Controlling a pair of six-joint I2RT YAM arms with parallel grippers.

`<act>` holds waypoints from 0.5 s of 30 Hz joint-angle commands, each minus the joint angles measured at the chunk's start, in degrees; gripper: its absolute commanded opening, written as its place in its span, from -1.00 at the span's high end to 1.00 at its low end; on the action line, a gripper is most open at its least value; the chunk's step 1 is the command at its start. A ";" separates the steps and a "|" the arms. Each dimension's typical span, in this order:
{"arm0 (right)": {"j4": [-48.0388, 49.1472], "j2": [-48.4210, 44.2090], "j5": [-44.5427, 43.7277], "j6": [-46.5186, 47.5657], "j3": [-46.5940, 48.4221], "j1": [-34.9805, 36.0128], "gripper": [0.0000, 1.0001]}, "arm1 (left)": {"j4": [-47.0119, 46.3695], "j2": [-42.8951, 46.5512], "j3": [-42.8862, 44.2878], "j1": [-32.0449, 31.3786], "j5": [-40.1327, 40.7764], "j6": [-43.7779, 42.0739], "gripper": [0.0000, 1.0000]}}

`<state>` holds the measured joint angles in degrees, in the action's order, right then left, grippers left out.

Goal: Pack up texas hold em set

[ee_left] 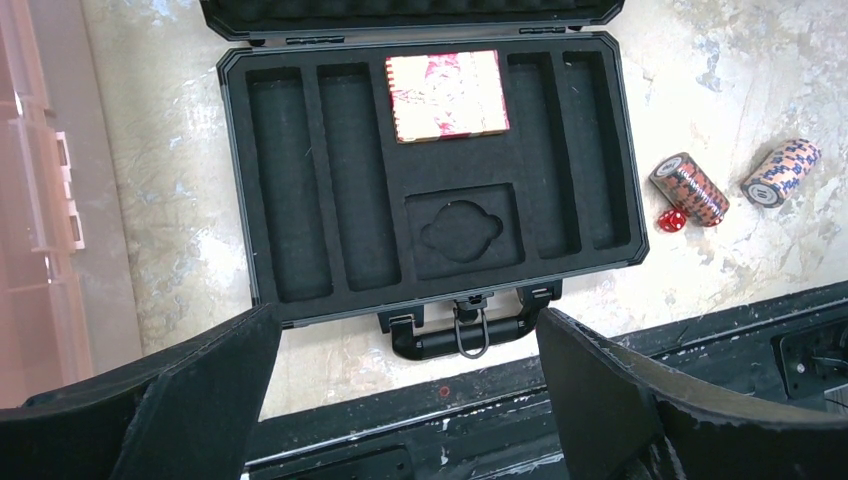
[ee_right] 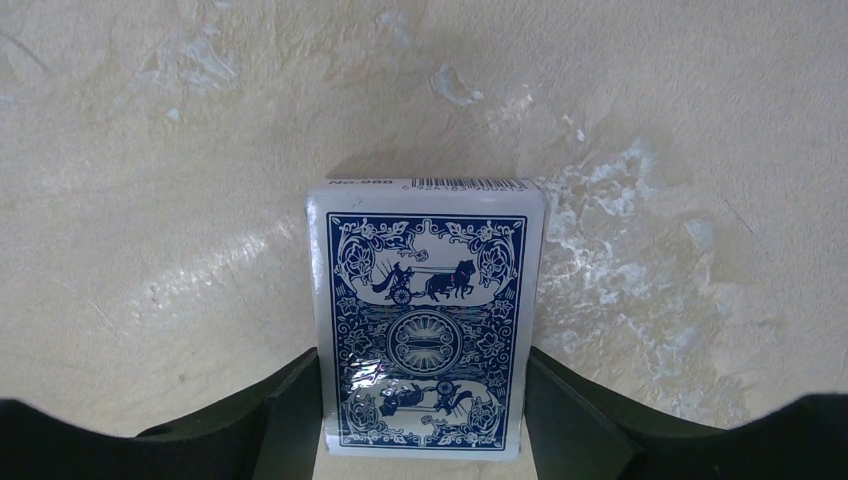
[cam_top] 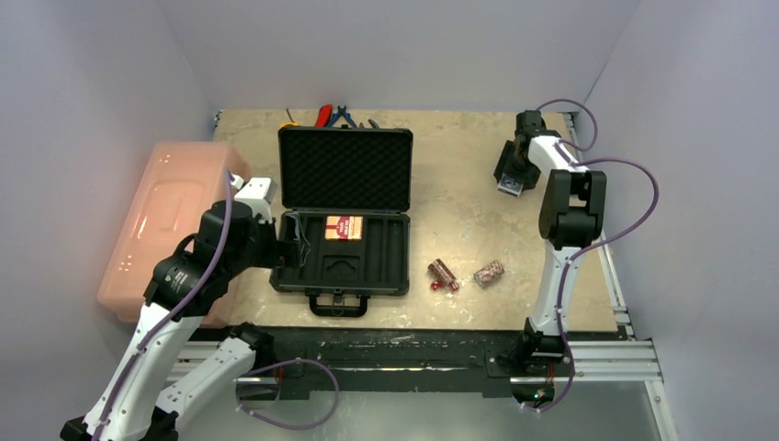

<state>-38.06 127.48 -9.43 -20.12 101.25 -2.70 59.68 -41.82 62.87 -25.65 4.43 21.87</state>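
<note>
While the open black case [cam_top: 345, 171] sits on the table's left half in the top view, a red card deck [cam_top: 344, 227] lies in its foam. Chip rolls [cam_top: 442, 271] and red dice [cam_top: 435, 286] lie at its four o'clock.

From the left wrist, the left gripper [ee_left: 408, 330] hangs wide apart, empty, at the case's six o'clock.

From the right wrist, the right gripper [ee_right: 425, 400] flanks the blue card deck [ee_right: 425, 300] by its long edges, pinching it. The deck looks light, stiff and slick, so those edges suit.
</note>
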 commanded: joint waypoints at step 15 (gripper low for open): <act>2.37 -18.20 8.37 9.74 -4.00 -0.11 0.62 | 0.00 1.64 0.69 -0.10 -0.48 -0.87 -1.00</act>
<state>-38.68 115.57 -4.62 -13.87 98.15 -2.68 59.70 -41.04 62.87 -25.65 4.23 21.65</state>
